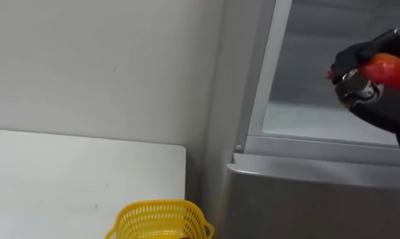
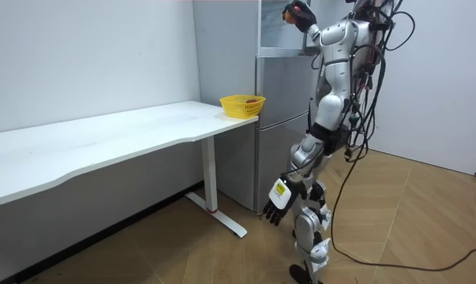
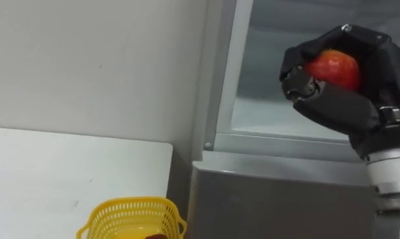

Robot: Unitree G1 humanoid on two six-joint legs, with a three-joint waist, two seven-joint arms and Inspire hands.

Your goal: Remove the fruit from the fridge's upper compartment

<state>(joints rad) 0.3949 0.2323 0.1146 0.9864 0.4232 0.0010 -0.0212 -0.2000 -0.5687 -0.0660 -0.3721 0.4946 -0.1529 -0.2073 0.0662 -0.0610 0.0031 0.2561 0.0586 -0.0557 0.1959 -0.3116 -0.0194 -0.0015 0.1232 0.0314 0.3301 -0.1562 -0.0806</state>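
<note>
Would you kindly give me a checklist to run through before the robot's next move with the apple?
1. Grasp: right hand curled round the red apple: ok.
2. Apple clear of the upper fridge compartment: cannot tell.
3. Yellow basket stands on the white table beside the fridge: ok.
4. Room left in the basket: cannot tell.
5. Left hand hangs open by the leg, out of the way: ok.
</note>
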